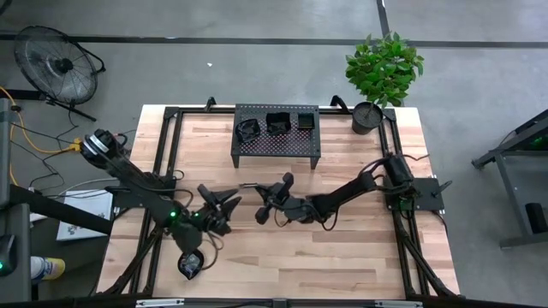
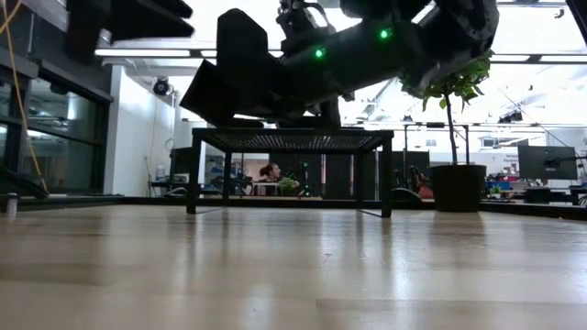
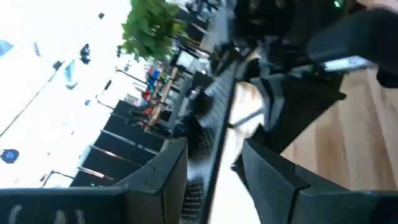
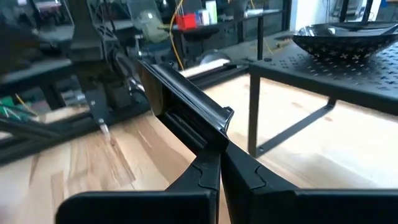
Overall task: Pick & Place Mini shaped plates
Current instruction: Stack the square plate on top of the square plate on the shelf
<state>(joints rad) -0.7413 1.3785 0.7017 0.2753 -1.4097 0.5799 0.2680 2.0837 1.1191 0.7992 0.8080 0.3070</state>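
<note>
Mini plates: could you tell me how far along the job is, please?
Done: three plates sit on the rack. In hand: the right hand grips a flat plate edge-on; the left hand is open beside it. Left: placing that plate and the round one on the table at the front left.

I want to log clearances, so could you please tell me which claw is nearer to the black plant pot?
Right. The right claw sits mid-table, diagonally in front of the plant pot at the far right corner. The left claw is beside it, farther left, so farther away.
</note>
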